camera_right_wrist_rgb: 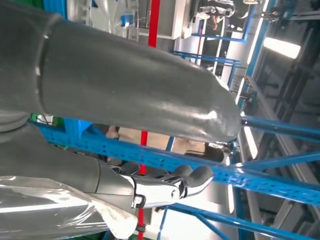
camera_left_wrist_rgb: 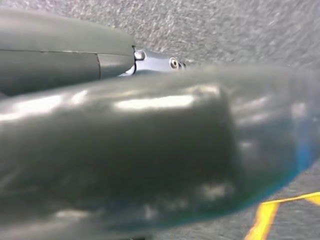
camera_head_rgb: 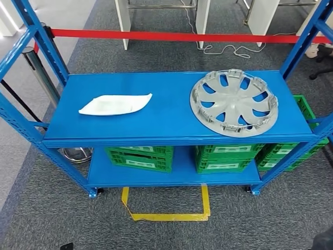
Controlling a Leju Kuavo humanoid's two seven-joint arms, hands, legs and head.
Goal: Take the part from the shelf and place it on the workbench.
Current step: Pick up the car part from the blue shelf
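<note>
I have the shelf (camera_head_rgb: pixel 173 122) square in front of me in the head view, and two candidates lie on its top deck: a grey wheel cover (camera_head_rgb: pixel 234 102) on the right, lying flat with its clips up, and a thin white curved panel (camera_head_rgb: pixel 115 104) on the left, well apart from it. The task says only "the part", so my first risk is reaching for the wrong one.

Neither arm is up at the deck yet. My right hand (camera_right_wrist_rgb: pixel 166 185) shows in its wrist view with fingers extended and slightly curled, holding nothing, blue racking beyond it. My left hand (camera_left_wrist_rgb: pixel 158 62) is mostly hidden behind its own thumb; I cannot tell whether it is spread or closed.

The wheel cover is wide and shallow (awkward for one hand, I judge), and its near edge sits close to the front lip of the deck. A one-sided grip on the rim could let it tip or slide off towards the green crates (camera_head_rgb: pixel 221 158) below. The white panel lies nearly flush, so fingers may push it away rather than get under it. The blue uprights at either end could also catch an elbow on a wide swing.
</note>
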